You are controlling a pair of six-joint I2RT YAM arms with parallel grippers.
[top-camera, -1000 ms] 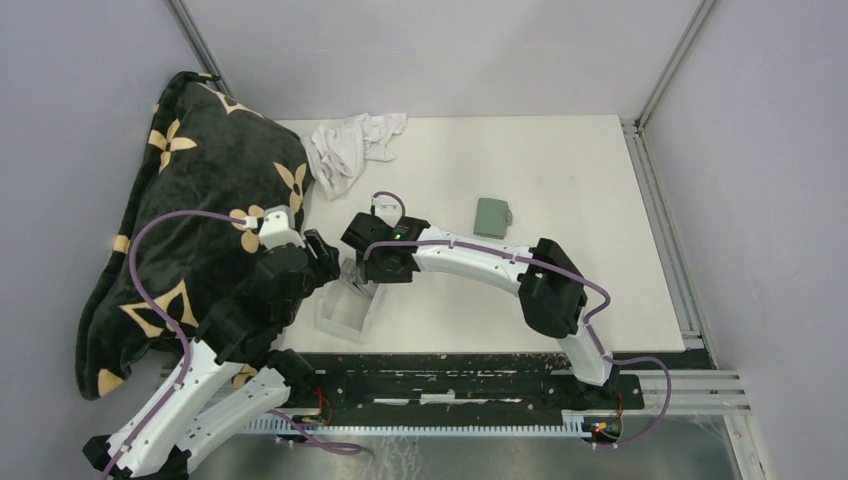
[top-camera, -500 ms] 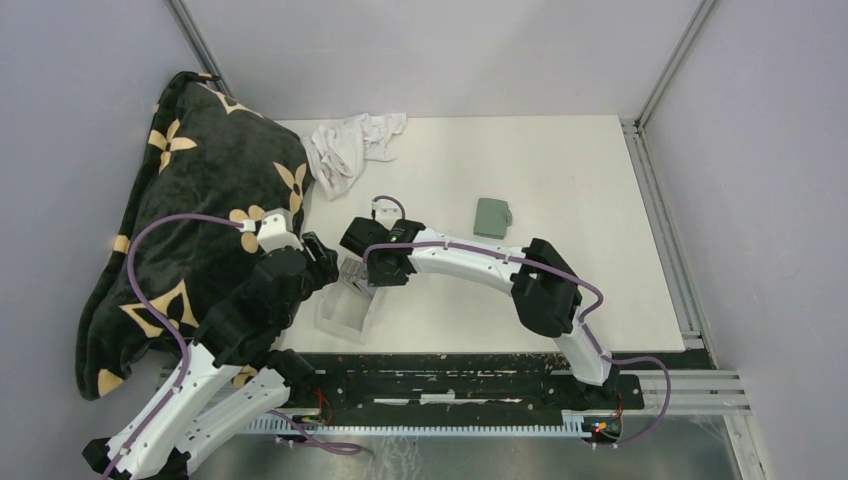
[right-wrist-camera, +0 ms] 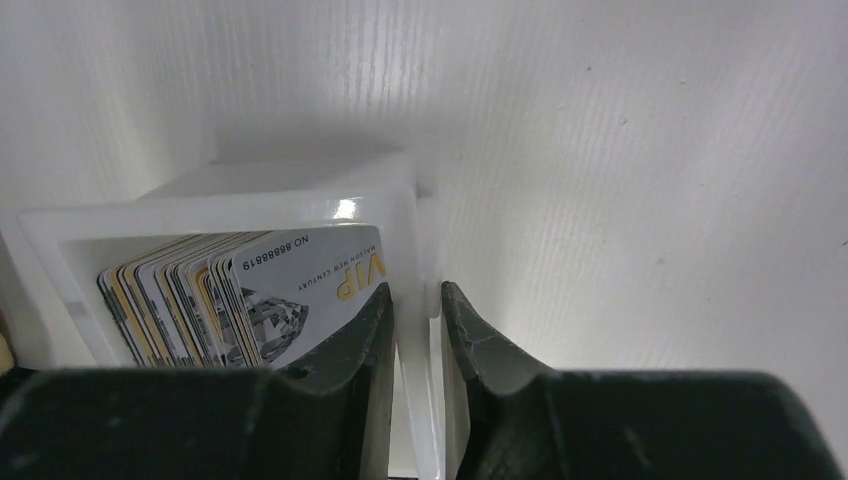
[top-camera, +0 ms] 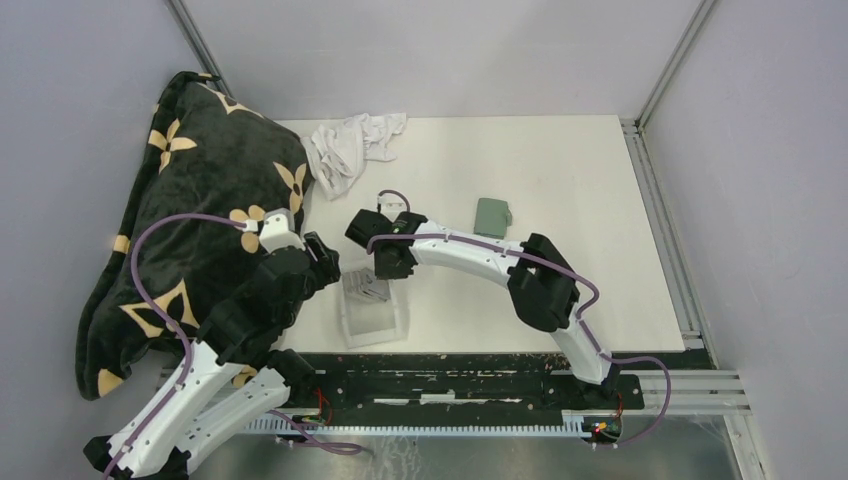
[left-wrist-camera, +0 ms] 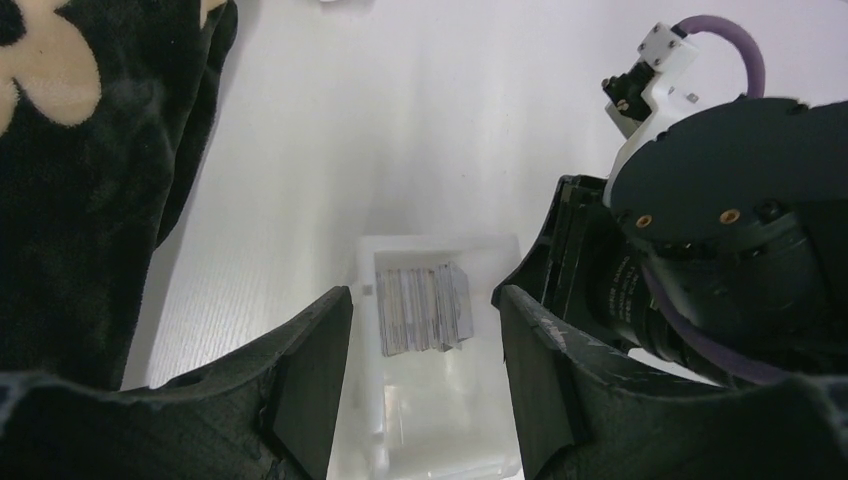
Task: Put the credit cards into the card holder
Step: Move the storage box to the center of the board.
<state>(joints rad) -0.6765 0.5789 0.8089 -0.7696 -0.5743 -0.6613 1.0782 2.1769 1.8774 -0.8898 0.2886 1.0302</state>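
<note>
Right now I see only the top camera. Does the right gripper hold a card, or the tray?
Observer: The right wrist camera shows the right gripper gripping the side wall of the clear tray, with no card in its grip.
Operator: Where are the cards?
Observer: The credit cards stand fanned inside that tray; the front one reads VIP.
Operator: And the left gripper?
Observer: The left gripper is open over the tray, holding nothing.

The left gripper (left-wrist-camera: 423, 300) is being held with jaws apart, low in its wrist view. The right gripper (right-wrist-camera: 417, 295), on an arm arched from lower right, is being clamped onto the clear tray (right-wrist-camera: 250, 195) wall.
</note>
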